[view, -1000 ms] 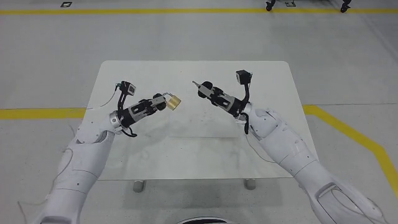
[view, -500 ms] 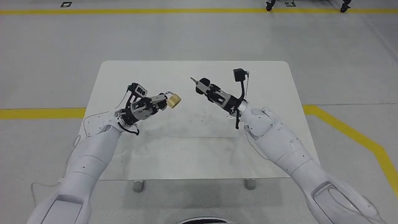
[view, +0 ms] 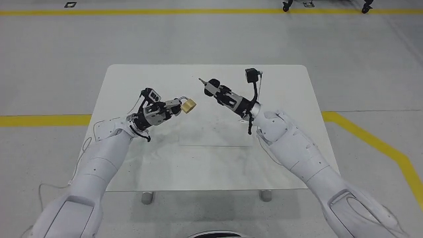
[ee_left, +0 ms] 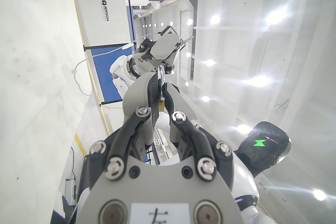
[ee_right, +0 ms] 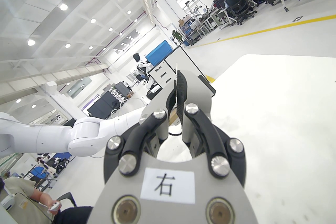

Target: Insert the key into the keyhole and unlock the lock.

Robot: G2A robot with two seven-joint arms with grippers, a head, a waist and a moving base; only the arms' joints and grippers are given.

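In the top view my left gripper (view: 178,104) hangs above the white table (view: 264,145), shut on a brass padlock (view: 189,105) whose body points toward the other arm. The left wrist view has the lock's silver shackle (ee_left: 160,74) pinched between the fingers (ee_left: 153,88), with brass showing lower down. A short gap to the right and slightly farther back, my right gripper (view: 210,87) is shut on a small key (view: 201,80), tip pointing left and away. In the right wrist view the thin key blade (ee_right: 177,70) sticks out past the dark pads (ee_right: 181,88).
Both grippers are raised over the middle of the far half of the table. The table's far edge (view: 205,66) lies a little beyond them. A yellow floor line (view: 39,120) runs past both sides of the table.
Both arms have drifted toward the far side of the table. The lock has shifted slightly right and the key left, so the gap between them has narrowed.
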